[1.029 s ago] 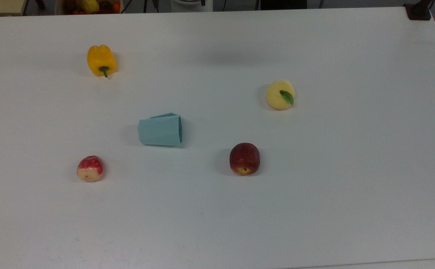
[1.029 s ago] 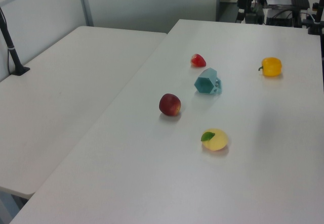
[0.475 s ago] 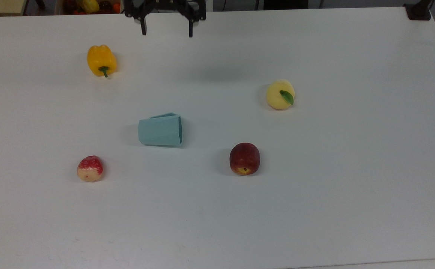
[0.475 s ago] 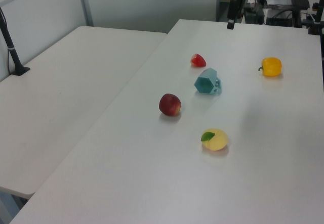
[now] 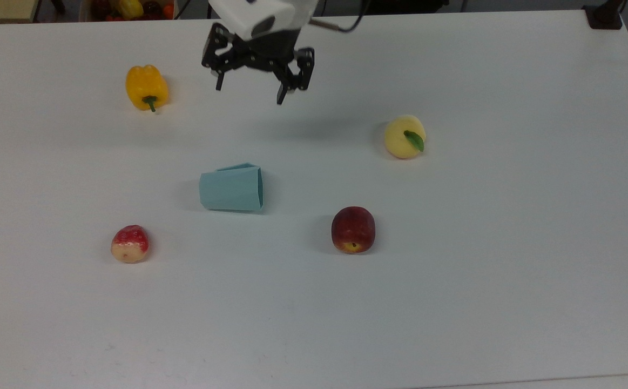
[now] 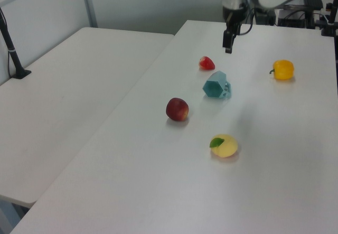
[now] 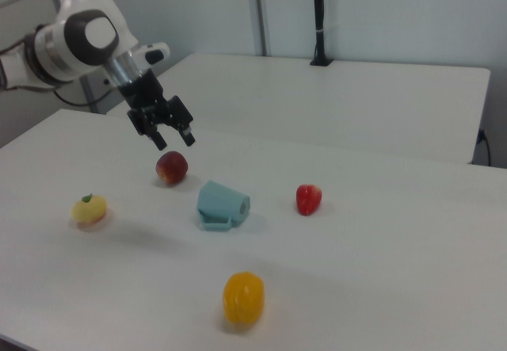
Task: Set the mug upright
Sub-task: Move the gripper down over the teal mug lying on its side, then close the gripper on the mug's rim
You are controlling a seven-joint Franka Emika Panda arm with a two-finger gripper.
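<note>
Over the last second we swung the gripper (image 5: pixel 249 93) in above the table (image 5: pixel 508 270), fingers spread wide, holding nothing. The mug (image 5: pixel 231 188) hadn't moved, lying on its side with us well short of it, so approach only.

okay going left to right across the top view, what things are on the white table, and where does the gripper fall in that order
strawberry → yellow bell pepper → mug, lying on its side → gripper, open, hanging above the table → red apple → pale yellow fruit with a green leaf.
</note>
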